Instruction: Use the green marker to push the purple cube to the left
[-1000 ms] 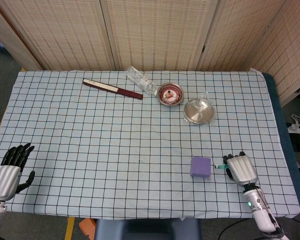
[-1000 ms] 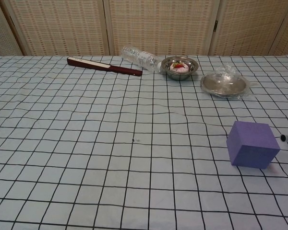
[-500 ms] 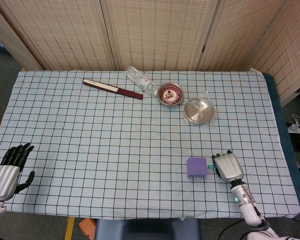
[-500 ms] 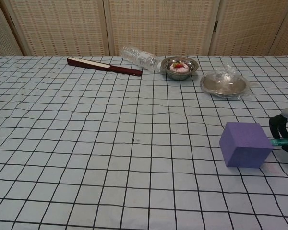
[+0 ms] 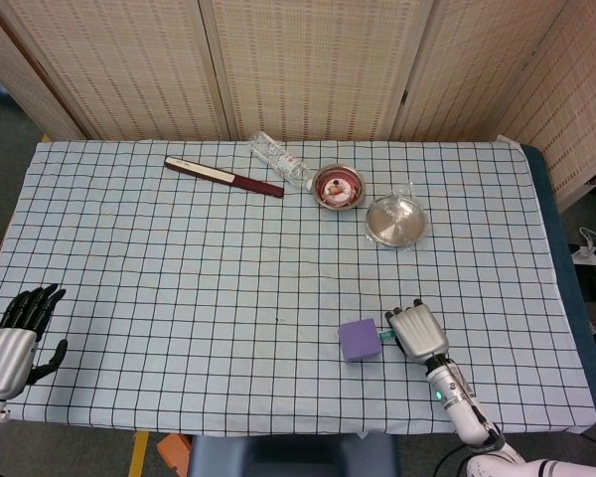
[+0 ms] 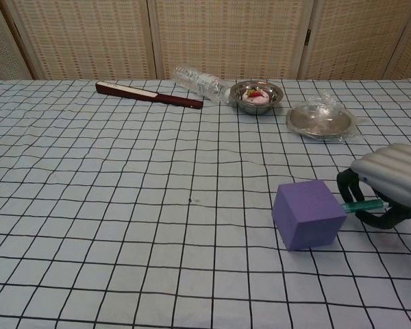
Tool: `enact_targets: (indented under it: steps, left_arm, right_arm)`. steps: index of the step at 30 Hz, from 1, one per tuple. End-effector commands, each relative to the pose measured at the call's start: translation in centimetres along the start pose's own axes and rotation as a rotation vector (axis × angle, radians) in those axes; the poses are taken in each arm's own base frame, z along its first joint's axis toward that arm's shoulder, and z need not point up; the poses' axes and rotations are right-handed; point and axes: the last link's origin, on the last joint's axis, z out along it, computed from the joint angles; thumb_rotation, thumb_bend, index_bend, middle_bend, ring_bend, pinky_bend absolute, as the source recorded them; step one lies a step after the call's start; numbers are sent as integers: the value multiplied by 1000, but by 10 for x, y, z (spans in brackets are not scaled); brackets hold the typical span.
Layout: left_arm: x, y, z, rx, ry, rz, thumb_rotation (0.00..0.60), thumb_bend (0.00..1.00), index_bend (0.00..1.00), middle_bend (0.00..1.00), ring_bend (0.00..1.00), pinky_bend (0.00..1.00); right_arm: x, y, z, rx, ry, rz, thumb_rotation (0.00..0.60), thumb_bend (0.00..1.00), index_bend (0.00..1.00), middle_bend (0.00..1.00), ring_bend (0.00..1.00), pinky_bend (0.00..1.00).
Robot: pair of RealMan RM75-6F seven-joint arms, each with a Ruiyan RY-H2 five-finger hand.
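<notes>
The purple cube (image 5: 358, 340) (image 6: 308, 214) sits on the checked cloth near the table's front, right of centre. My right hand (image 5: 417, 332) (image 6: 387, 185) is just to its right and grips the green marker (image 6: 362, 205) (image 5: 386, 336), fingers curled around it. The marker lies roughly level, its tip touching the cube's right face. My left hand (image 5: 15, 338) rests at the front left corner, far from the cube, holding nothing with its fingers apart; only the head view shows it.
Along the far side lie a dark red folded fan (image 5: 223, 176), a clear plastic bottle (image 5: 280, 159), a small metal bowl with food (image 5: 338, 186) and a metal lid in plastic wrap (image 5: 396, 220). Bare checked cloth (image 5: 179, 288) stretches left of the cube.
My right hand has travelled left with the marker. The cube has slid left ahead of it by about two grid squares and turned slightly. The left hand has stayed put.
</notes>
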Motion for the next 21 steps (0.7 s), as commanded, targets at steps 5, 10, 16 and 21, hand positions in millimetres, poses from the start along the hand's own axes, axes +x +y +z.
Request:
enact_targets:
  steps: [5,10,16,21]
  left_arm:
    - [2,-2,-1,5,5,-6,600,471,0,0,0,63]
    - [3,-2,-2,1,7,-7,600,471,0,0,0,63]
    - [4,-2,-4,-1,13,-7,600,472,0,0,0,62]
    - [4,0,-6,-4,14,-6,600,471,0,0,0,62]
  right_arm:
    - [10,-16,5,42,9,-1,600,464,926,849,597,386]
    - [15,-22,2,52,24,-34,600,464,926,849,597,386]
    - [6,-15,-16,39,-15,-65,600,465,926,849,596,386]
    - [6,-15,-22,49,-16,-53,600,465,926,849,597,386]
